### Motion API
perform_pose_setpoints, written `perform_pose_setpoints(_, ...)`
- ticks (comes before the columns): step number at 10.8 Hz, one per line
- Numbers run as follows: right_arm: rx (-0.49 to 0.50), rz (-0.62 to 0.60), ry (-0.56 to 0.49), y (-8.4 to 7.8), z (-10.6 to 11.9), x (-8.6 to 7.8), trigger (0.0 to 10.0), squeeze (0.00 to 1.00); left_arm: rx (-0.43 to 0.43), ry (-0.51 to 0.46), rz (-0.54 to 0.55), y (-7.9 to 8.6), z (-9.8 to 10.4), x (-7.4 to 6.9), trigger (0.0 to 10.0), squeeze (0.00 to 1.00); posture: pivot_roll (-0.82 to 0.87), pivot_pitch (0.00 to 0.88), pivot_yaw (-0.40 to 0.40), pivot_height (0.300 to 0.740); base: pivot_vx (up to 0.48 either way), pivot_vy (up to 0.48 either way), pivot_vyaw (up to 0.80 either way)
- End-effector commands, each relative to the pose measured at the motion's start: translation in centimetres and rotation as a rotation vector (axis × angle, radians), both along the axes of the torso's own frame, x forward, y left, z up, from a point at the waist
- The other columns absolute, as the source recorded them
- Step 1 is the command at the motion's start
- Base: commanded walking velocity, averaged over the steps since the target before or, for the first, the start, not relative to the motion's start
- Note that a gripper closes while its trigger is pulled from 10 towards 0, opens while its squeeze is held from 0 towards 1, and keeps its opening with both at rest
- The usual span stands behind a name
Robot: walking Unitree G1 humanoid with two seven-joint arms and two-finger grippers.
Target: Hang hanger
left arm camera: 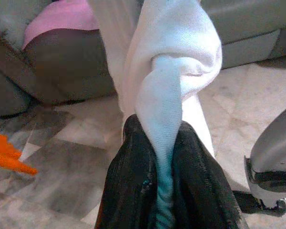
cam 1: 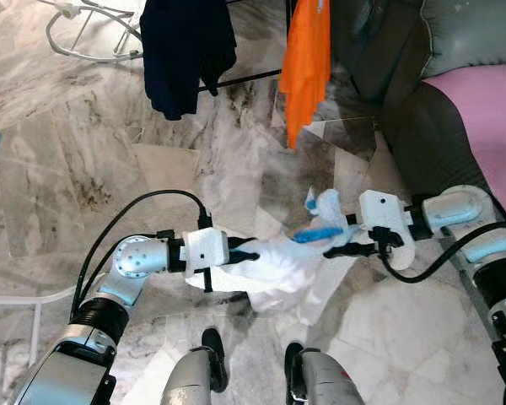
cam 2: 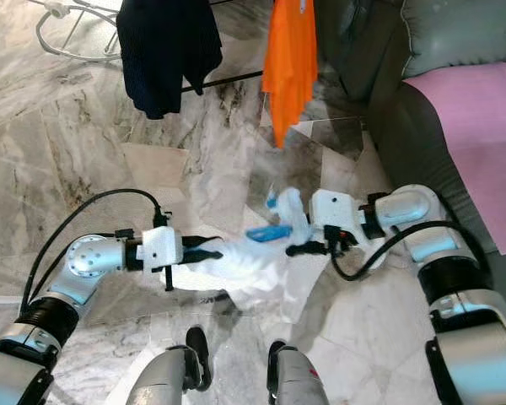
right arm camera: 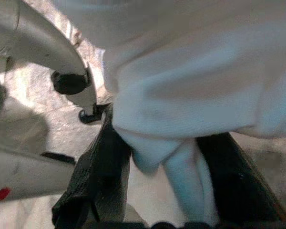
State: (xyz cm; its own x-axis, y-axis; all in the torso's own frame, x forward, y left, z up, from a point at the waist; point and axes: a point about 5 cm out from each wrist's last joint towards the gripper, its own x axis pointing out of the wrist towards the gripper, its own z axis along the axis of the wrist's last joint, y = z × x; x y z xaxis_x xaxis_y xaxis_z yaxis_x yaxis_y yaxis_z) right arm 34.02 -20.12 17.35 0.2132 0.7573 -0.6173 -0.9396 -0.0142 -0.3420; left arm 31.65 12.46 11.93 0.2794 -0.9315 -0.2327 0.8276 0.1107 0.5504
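A white garment (cam 1: 278, 268) with a blue hanger (cam 1: 317, 232) tucked in it hangs between my two grippers, low over the marble floor. My left gripper (cam 1: 250, 253) is shut on a twisted fold of the white garment (left arm camera: 164, 143). My right gripper (cam 1: 337, 250) reaches in from the other side, just under the hanger's end. In the right wrist view its fingers (right arm camera: 97, 176) stand apart, with a fold of the garment (right arm camera: 181, 176) drooping between them and floor showing beside it. Most of the hanger is hidden inside the cloth.
A drying rack bar (cam 1: 244, 80) ahead carries a navy garment (cam 1: 185, 51) and an orange garment (cam 1: 308, 59). A grey sofa (cam 1: 422, 135) with a pink blanket (cam 1: 489, 110) is on the right. A white wire stand (cam 1: 80, 38) is far left. My feet (cam 1: 215, 359) are below.
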Motion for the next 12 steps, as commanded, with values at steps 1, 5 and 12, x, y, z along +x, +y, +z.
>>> perform_pose_setpoints(1,-0.063,0.04,0.053,-0.8,-0.2,-0.5,0.0,0.0,0.014,-0.005,-0.014,0.3,-0.2,-0.3,0.0,0.0,-0.16,0.339,0.039,0.74,0.0,0.0,0.0)
perform_pose_setpoints(5,-0.04,-0.001,0.027,-1.2,-0.1,-0.5,0.0,0.0,0.02,-0.009,0.014,0.5,-0.4,-0.1,0.0,0.0,-0.17,0.339,0.04,0.74,0.0,0.0,0.0)
perform_pose_setpoints(12,0.101,-0.236,-0.088,0.4,-3.7,-0.5,0.0,0.0,0.039,-0.184,0.285,0.7,0.1,2.0,4.9,0.0,-0.17,0.33,0.051,0.74,0.0,0.0,0.0)
